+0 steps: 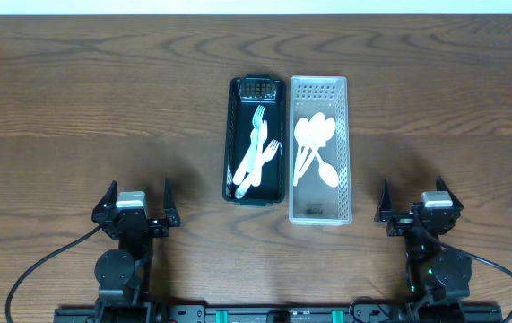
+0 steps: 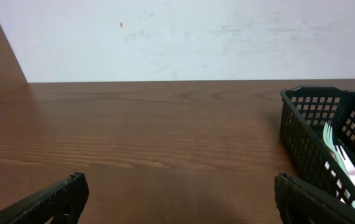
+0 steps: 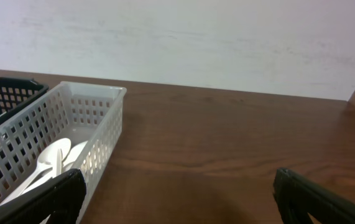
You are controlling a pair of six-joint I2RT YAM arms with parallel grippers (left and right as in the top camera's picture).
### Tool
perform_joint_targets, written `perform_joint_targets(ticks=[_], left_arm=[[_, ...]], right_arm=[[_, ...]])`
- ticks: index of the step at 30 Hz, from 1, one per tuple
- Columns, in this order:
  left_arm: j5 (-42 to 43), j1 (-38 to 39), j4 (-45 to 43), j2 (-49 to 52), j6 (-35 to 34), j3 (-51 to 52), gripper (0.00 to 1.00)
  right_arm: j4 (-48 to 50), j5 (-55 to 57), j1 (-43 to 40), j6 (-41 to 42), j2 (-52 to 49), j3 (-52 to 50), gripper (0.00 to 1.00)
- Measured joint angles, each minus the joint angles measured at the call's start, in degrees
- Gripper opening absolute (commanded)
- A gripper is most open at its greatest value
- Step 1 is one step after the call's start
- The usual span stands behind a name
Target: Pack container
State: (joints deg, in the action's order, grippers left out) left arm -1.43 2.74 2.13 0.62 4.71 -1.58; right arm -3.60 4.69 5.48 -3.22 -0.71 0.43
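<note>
A: While both arms sit at the near edge, which step applies?
B: Judged start or finish: no loose item lies on the desk [image 1: 76, 99]. Left claw [image 1: 139, 187] and right claw [image 1: 412, 184] stand wide open, holding nothing.
A: Contents?
B: Glossy white plastic forks [image 1: 257, 148] in the black lattice basket [image 1: 230, 135]; rounded spoons [image 1: 314, 135] in the white basket [image 1: 346, 108] alongside, mid-desk. Any next pick would probably demand a fine pinch on thin, slippery handles.
</note>
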Motion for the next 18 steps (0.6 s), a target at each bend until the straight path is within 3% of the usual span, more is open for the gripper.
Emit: perform_joint_targets(ticks=[18], left_arm=[[1.03,0.0,0.09,0.02,0.0,0.0,0.98]], right_arm=[[0.02,0.0,0.0,0.0,0.0,0.0,0.99]])
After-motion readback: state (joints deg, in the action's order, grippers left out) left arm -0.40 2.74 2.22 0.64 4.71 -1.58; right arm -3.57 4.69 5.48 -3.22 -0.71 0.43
